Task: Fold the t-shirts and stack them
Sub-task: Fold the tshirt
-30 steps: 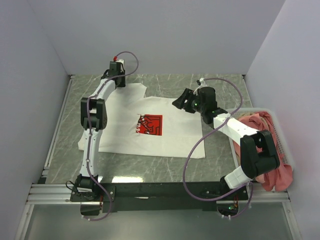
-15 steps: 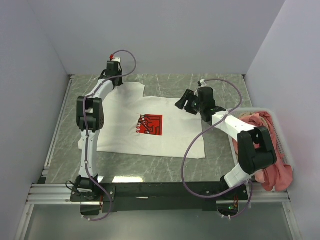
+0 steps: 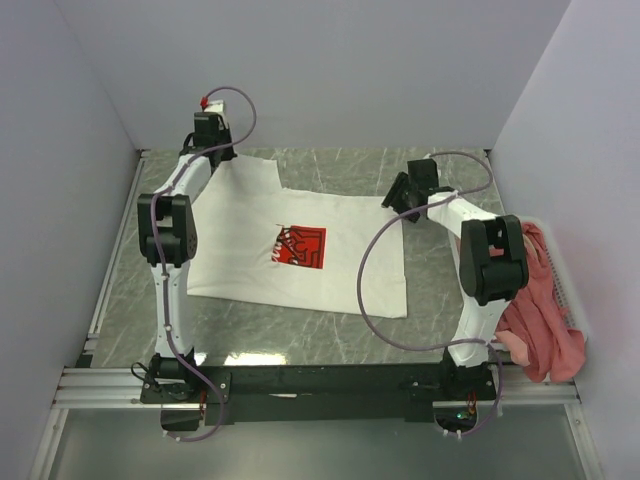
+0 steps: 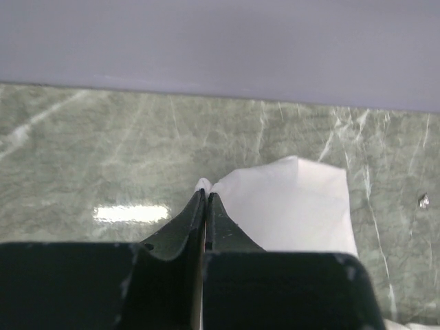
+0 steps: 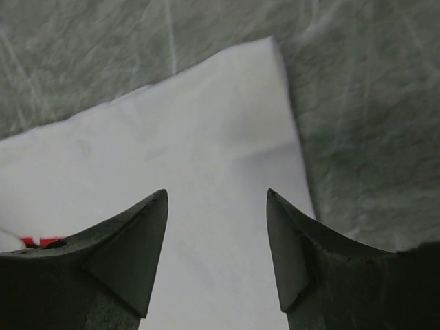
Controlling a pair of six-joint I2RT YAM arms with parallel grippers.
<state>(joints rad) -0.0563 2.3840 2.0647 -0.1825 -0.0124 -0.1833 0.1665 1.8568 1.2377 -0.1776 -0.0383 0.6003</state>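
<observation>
Left claw [image 4: 206,198] has just snapped shut, pinching a far corner of the white t-shirt [image 3: 300,255], which lies spread on the tabletop [image 3: 435,280]. Right claw [image 5: 216,199] has slid over the other far corner, spread wide, gripping nothing yet. I think folding can start once it grabs too.

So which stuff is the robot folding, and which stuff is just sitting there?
For the job: white cloth t-shirt with red chest print; crumpled salmon-pink cloth t-shirts.
Just there: white slatted plastic basket; grey-green marble tabletop.
</observation>
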